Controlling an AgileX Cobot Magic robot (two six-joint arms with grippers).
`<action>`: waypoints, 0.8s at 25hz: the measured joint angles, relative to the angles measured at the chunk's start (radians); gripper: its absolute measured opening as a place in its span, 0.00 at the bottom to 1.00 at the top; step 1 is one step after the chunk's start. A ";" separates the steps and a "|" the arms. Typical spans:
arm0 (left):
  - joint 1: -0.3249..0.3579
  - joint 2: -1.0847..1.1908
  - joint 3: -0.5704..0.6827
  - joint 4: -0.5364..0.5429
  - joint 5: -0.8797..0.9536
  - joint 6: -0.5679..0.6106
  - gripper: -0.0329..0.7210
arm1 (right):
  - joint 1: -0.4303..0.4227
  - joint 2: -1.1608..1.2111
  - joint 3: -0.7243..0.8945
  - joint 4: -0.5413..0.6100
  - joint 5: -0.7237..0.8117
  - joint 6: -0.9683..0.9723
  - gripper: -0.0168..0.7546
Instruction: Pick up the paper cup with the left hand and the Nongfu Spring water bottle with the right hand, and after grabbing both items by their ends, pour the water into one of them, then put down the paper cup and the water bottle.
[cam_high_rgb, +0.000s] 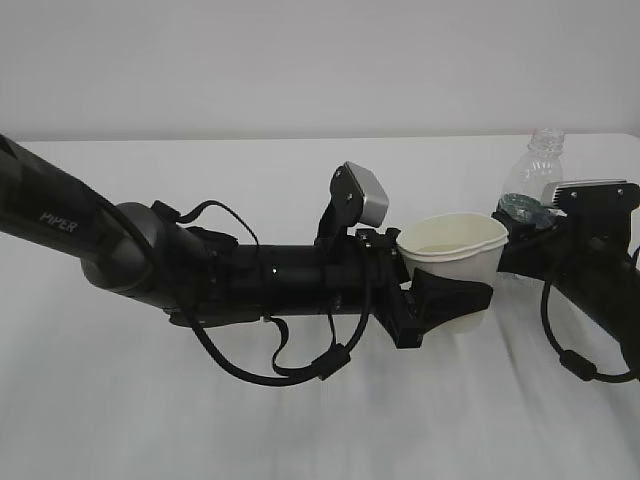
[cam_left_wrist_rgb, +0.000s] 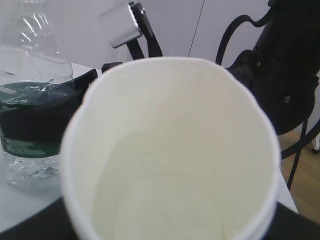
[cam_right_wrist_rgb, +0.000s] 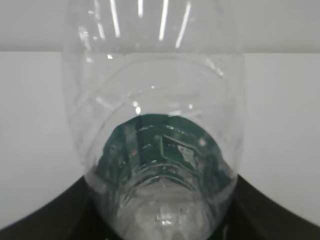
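White paper, rolled at the rim: the paper cup (cam_high_rgb: 455, 262) sits pinched in the left gripper (cam_high_rgb: 440, 300), jaws clamped on its lower wall, mouth up and tipped a little toward the camera; the left wrist view shows what looks like water in its cream inside (cam_left_wrist_rgb: 170, 165). Just to its right the Nongfu Spring water bottle (cam_high_rgb: 532, 185) stands nearly upright in the right gripper (cam_high_rgb: 530, 228), which grips it around the dark green label (cam_left_wrist_rgb: 35, 120); the right wrist view shows the clear ribbed body (cam_right_wrist_rgb: 155, 125) filling the space between the jaws, so the hold looks firm. Cup and bottle are near each other above the white counter (cam_high_rgb: 250, 430); whether they touch I cannot tell.

The pour looks done, and setting down the bottle is the step in hand; to do it well, the bottle's base should rest flat on the counter before the jaws open; the release should be gentle, since the neck appears capless; the cup should be levelled and held steady, its thin wall not squeezed harder; how much water remains is unclear, though some seems to pool low in the bottle.
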 joint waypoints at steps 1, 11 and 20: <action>0.000 0.000 0.000 0.000 0.000 0.000 0.60 | 0.000 0.000 0.000 0.000 0.000 0.000 0.55; 0.000 0.000 0.000 -0.002 0.000 0.000 0.59 | 0.000 0.000 0.000 0.000 0.000 0.002 0.67; 0.000 0.000 0.000 -0.022 0.000 0.000 0.59 | 0.000 0.000 -0.002 0.000 -0.016 0.029 0.80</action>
